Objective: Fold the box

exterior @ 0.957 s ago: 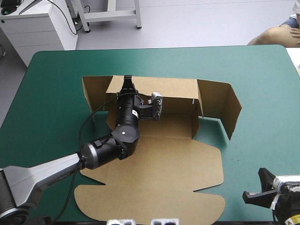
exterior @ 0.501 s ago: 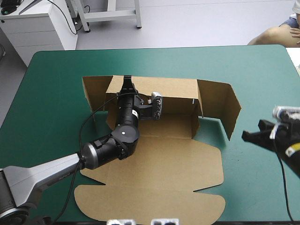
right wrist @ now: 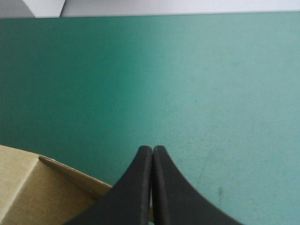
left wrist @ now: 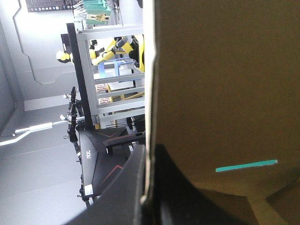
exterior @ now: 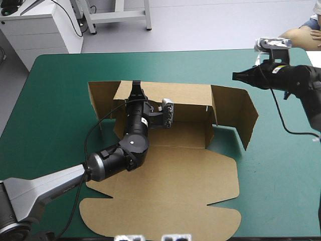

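Observation:
The brown box (exterior: 175, 175) lies in the middle of the table, its lid flat toward the near edge and its back wall (exterior: 185, 95) raised. My left gripper (exterior: 136, 86) is shut on that wall's top edge near its left end. In the left wrist view the brown board (left wrist: 211, 84) stands between the black fingers (left wrist: 161, 187). The right side flap (exterior: 235, 113) stands up, angled outward. My right gripper (exterior: 235, 76) is shut and holds nothing. It hovers just beyond that flap, pointing left. In the right wrist view its fingertips (right wrist: 152, 150) meet over the table, just right of a corner of the box (right wrist: 23, 192).
The teal-green cover (exterior: 281, 165) shows on every side of the box, widest on the right. The left side flap (exterior: 100, 95) stands up too. The lid's front flaps (exterior: 150, 221) reach close to the table's near edge.
My right arm has swung from the table's near right corner up to the far right, beside the box's right flap. The left arm and the box have stayed put.

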You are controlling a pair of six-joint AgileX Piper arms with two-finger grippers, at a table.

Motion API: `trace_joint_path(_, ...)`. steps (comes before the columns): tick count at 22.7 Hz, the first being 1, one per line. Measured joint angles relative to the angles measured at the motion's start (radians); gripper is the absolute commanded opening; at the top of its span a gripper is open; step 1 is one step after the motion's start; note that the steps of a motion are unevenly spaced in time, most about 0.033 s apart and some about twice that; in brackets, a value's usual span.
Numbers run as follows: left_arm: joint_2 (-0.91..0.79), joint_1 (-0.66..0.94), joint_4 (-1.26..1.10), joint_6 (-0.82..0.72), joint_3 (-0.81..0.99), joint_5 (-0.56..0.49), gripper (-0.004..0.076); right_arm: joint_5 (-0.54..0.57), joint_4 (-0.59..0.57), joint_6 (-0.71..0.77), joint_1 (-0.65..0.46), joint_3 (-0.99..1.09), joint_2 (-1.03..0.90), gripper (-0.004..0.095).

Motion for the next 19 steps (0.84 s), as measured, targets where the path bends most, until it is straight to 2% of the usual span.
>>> trace_joint_path(2, 0.0, 0.0, 0.0, 0.0, 0.0, -0.001, -0.0008, 0.086, 0.029, -0.01, 0.0, -0.099, 0.114, -0.002)
trace_joint_path(8, 0.0, 0.0, 0.0, 0.0, 0.0, -0.004, -0.0008, 0.253, 0.046, -0.011, 0.0, -0.241, 0.279, -0.002)
trace_joint_path(11, 0.0, 0.0, 0.0, 0.0, 0.0, -0.005, -0.0008, 0.321, 0.05, -0.026, 0.0, -0.248, 0.287, -0.002)
trace_joint_path(14, 0.0, 0.0, 0.0, 0.0, 0.0, -0.006, -0.0008, 0.452, 0.088, -0.106, 0.0, -0.249, 0.287, -0.002)
trace_joint_path(19, 0.0, 0.0, -0.001, 0.004, 0.0, -0.005, -0.0008, 0.484, 0.136, -0.151, 0.0, -0.226, 0.243, -0.002)
